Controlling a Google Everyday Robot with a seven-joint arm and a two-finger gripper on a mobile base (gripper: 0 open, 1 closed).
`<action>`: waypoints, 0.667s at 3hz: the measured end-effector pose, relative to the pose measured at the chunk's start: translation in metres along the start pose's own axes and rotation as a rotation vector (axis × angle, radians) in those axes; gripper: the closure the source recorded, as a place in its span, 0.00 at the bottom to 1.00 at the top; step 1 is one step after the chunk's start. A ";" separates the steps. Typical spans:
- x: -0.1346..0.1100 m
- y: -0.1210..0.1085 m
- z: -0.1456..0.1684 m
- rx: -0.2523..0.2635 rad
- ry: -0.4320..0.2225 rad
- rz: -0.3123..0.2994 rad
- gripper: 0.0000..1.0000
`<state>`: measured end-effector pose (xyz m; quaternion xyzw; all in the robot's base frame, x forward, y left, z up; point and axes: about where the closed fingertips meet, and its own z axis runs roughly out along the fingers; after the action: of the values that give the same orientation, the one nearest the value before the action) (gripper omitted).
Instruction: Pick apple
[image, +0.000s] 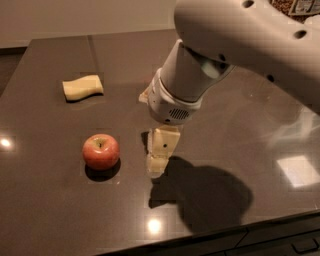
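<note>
The red apple (101, 151) with a yellowish blush and a stem dimple sits on the dark table at the front left. My gripper (157, 167) hangs from the big white arm, a short way to the right of the apple and just above the tabletop, apart from it. The arm covers the place where the red soda can stood, so the can is hidden.
A pale yellow sponge-like block (83, 87) lies at the back left of the dark table (60, 210). The table's front edge runs along the bottom of the view. The arm's shadow falls on the table to the right of the gripper.
</note>
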<state>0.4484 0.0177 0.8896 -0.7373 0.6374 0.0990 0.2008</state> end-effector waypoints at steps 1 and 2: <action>-0.018 0.003 0.031 -0.053 -0.029 -0.035 0.00; -0.038 0.007 0.057 -0.127 -0.074 -0.049 0.00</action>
<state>0.4418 0.0750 0.8523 -0.7598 0.6037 0.1614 0.1796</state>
